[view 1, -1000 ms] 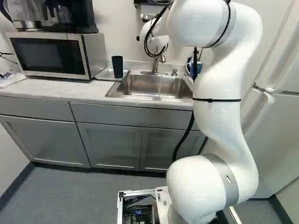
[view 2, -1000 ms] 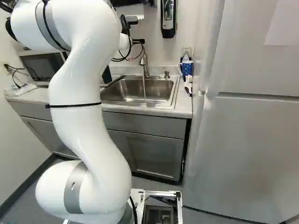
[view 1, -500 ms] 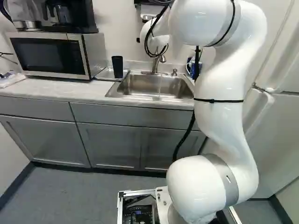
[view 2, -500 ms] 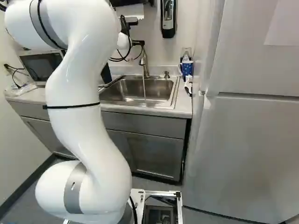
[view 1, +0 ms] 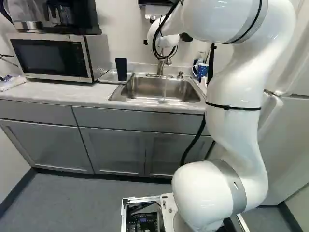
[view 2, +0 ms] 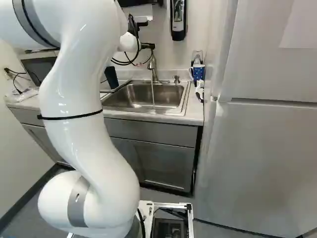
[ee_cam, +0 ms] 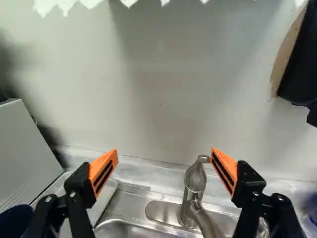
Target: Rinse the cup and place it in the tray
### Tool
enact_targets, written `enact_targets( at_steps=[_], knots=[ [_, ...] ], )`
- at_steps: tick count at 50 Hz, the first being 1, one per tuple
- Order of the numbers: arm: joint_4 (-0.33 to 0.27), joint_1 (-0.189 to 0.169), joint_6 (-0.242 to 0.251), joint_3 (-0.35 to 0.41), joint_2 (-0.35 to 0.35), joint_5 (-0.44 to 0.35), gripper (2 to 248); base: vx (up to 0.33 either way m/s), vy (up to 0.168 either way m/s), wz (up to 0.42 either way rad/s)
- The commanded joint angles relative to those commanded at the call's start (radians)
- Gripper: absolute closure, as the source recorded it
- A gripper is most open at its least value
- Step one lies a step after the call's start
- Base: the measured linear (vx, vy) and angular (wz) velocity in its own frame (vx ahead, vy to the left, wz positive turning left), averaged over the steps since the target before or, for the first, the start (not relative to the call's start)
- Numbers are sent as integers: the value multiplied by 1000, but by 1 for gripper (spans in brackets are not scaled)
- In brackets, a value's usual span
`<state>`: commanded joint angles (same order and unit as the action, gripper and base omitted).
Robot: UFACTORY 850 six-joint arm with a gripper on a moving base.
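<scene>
Cup (view 1: 121, 70) is being carried by the tray (view 1: 107, 76), standing on it beside the sink (view 1: 145, 89) on the worktop (view 1: 58, 92); whether mouth up or down, can't tell. Pincer (ee_cam: 164, 150) is being held wide open, nothing gripped, up near the faucet (ee_cam: 194, 186). Placing is being judged done: cup is sitting clear of the pincer, on target. Rinse can't be confirmed, since no wetness is being shown on the cup, but it is being assumed done given that placement. Water (view 2: 153, 94) is being run into the sink, so shutoff is probably being left as the last job, if wanted. Blue spotted mug (view 2: 198, 72) across the sink is being treated as not the target.
</scene>
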<state>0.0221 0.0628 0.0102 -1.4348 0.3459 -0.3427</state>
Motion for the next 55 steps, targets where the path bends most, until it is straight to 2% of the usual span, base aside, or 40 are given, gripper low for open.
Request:
enact_targets(
  at_steps=[55],
  knots=[
    [0, 0, 0, 0, 0, 0, 3, 0, 0, 0]
  ],
)
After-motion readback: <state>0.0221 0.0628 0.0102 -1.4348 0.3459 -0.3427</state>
